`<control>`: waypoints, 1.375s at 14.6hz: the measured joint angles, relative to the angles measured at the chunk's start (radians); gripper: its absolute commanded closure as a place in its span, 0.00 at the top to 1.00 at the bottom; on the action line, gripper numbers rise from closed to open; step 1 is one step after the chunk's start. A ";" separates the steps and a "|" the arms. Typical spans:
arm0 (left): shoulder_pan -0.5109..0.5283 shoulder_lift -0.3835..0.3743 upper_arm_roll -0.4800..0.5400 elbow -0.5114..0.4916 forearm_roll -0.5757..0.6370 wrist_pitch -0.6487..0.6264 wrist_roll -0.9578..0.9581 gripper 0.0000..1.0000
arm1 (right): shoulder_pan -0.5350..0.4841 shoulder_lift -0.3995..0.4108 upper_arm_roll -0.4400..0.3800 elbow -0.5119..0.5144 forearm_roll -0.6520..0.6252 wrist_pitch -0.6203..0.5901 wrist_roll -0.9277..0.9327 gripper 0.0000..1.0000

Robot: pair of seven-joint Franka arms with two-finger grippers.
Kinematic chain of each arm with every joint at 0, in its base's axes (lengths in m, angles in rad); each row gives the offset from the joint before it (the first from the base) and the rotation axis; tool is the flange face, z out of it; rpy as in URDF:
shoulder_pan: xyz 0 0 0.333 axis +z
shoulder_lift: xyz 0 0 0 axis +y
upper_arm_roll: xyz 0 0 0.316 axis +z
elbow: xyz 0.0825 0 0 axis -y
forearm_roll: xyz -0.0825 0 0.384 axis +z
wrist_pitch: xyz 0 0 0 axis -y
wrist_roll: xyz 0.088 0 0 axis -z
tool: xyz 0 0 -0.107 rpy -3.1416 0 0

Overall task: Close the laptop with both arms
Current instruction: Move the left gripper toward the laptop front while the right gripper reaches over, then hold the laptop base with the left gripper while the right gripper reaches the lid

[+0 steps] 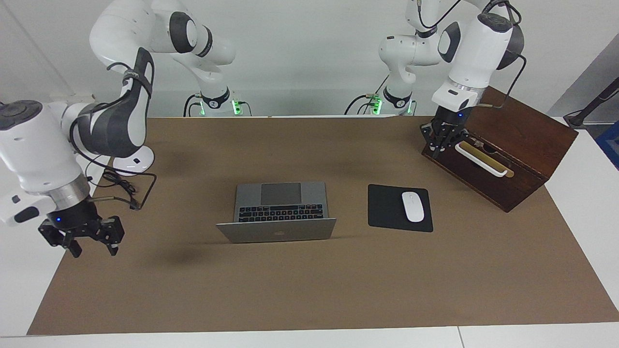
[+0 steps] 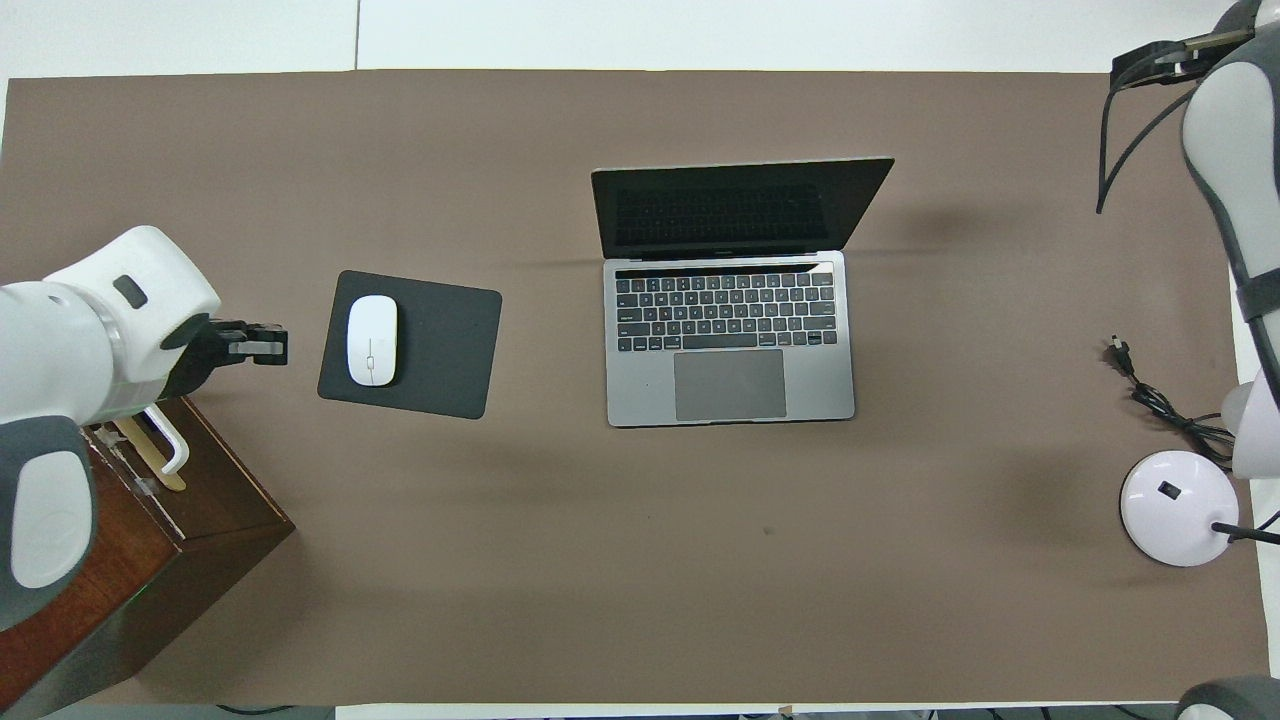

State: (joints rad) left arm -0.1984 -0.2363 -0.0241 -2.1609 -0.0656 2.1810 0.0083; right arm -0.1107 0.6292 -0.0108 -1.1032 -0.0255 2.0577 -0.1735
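Note:
The silver-grey laptop (image 1: 276, 208) lies open in the middle of the brown table mat, its keyboard (image 2: 727, 313) toward the robots and its lid (image 2: 738, 208) standing up on the side farther from them. My right gripper (image 1: 93, 251) hangs open and empty over the mat's edge at the right arm's end of the table, well apart from the laptop; it also shows in the overhead view. My left gripper (image 1: 444, 151) hangs over the mat next to a wooden box, beside the mouse pad and apart from the laptop; it also shows in the overhead view (image 2: 262, 345).
A black mouse pad (image 1: 387, 208) with a white mouse (image 1: 413, 206) lies beside the laptop toward the left arm's end. A dark wooden box (image 1: 527, 145) with a white handle (image 1: 483, 162) stands at that end. A white lamp base (image 2: 1175, 505) and a black cable (image 2: 1160, 400) lie at the right arm's end.

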 measured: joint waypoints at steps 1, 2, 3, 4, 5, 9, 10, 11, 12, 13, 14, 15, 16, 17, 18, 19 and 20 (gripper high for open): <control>-0.022 -0.010 -0.001 -0.034 0.000 0.038 -0.001 0.00 | 0.000 0.013 0.002 0.004 0.000 0.010 0.000 0.00; -0.043 -0.019 -0.001 -0.068 0.000 0.081 -0.004 0.00 | 0.001 0.019 0.002 0.008 -0.001 0.011 -0.001 0.00; -0.067 -0.026 -0.001 -0.105 -0.001 0.132 -0.014 0.00 | 0.001 0.020 0.002 0.011 -0.009 0.011 -0.003 0.00; -0.093 -0.031 -0.001 -0.140 -0.002 0.182 -0.032 0.00 | 0.001 0.020 0.002 0.016 -0.026 0.011 -0.004 0.00; -0.121 -0.033 -0.001 -0.169 -0.002 0.228 -0.054 0.00 | 0.001 0.020 0.003 0.020 -0.038 0.011 -0.005 0.00; -0.227 -0.033 -0.001 -0.257 -0.002 0.419 -0.145 0.00 | 0.008 0.041 0.007 0.022 -0.040 0.055 -0.005 0.00; -0.254 -0.031 -0.001 -0.285 -0.002 0.486 -0.171 0.00 | 0.011 0.057 0.010 0.028 -0.040 0.078 -0.005 0.00; -0.279 -0.024 -0.001 -0.312 -0.002 0.549 -0.196 0.00 | 0.013 0.078 0.021 0.045 -0.040 0.094 0.000 0.00; -0.305 -0.012 -0.001 -0.334 -0.002 0.603 -0.217 0.00 | 0.015 0.102 0.038 0.067 -0.040 0.105 0.020 0.00; -0.328 0.006 -0.002 -0.348 -0.002 0.650 -0.231 0.00 | 0.027 0.124 0.052 0.090 -0.040 0.108 0.058 0.00; -0.347 0.029 -0.001 -0.354 -0.002 0.694 -0.239 0.00 | 0.053 0.142 0.056 0.110 -0.040 0.108 0.104 0.00; -0.365 0.057 -0.001 -0.356 -0.002 0.739 -0.242 0.00 | 0.088 0.154 0.056 0.124 -0.040 0.108 0.152 0.00; -0.380 0.085 -0.001 -0.357 -0.003 0.779 -0.243 0.00 | 0.122 0.162 0.055 0.135 -0.040 0.107 0.197 0.00; -0.392 0.112 -0.001 -0.357 -0.003 0.822 -0.245 0.00 | 0.151 0.164 0.054 0.142 -0.040 0.104 0.246 0.00; -0.403 0.138 -0.001 -0.357 -0.003 0.862 -0.245 0.00 | 0.175 0.165 0.054 0.147 -0.040 0.095 0.290 0.00; -0.411 0.161 -0.001 -0.357 -0.003 0.899 -0.247 0.00 | 0.195 0.165 0.054 0.151 -0.040 0.081 0.327 0.00; -0.415 0.181 -0.001 -0.357 -0.003 0.931 -0.248 0.00 | 0.212 0.165 0.053 0.154 -0.040 0.071 0.358 0.00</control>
State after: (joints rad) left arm -0.6134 -0.0557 -0.0254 -2.5176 -0.0681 3.1121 -0.2396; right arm 0.1013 0.7942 0.0422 -0.9492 -0.0660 2.1289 0.1842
